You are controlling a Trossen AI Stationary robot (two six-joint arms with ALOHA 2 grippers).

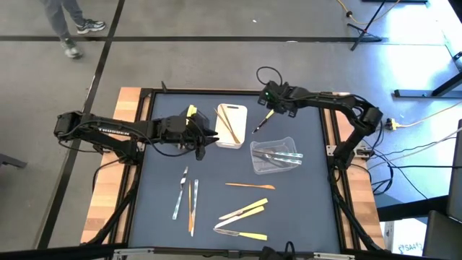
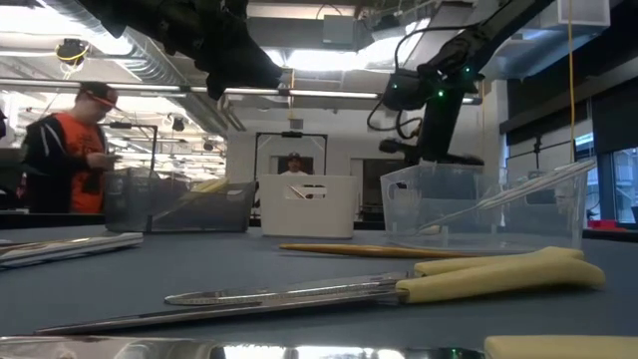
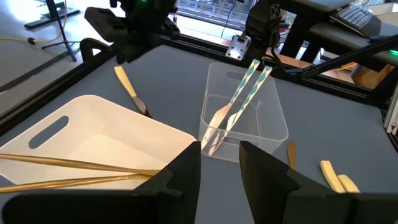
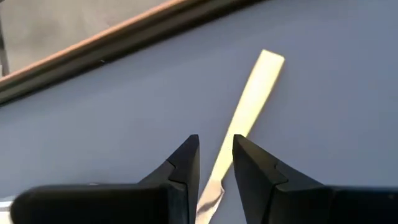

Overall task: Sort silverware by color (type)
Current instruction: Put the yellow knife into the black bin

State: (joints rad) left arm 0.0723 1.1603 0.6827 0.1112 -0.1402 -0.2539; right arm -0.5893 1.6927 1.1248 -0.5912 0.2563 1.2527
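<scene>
A pale yellow-handled knife (image 1: pixel 261 123) lies on the dark mat between the white tray (image 1: pixel 240 110) and the clear tray (image 1: pixel 254 148). My right gripper (image 1: pixel 271 107) hangs open just above it and slants down. In the right wrist view the gripper (image 4: pixel 216 146) straddles the knife (image 4: pixel 252 93) where blade meets handle, with gaps on both sides. My left gripper (image 1: pixel 204 142) waits open and holds nothing beside the white tray's left side, over a black tray (image 1: pixel 180 119). Two orange-brown pieces (image 3: pixel 74 165) lie in the white tray. Silver-grey pieces (image 3: pixel 239 99) lean in the clear tray.
Loose silverware lies toward the near edge: silver-grey pieces (image 1: pixel 180 193), an orange-brown one (image 1: pixel 193 208), an orange-brown knife (image 1: pixel 249 185) and pale yellow-handled ones (image 1: pixel 244 211) (image 1: pixel 242 233). A yellow piece (image 1: pixel 191 111) sits in the black tray. People stand beyond the far edge (image 2: pixel 70 150).
</scene>
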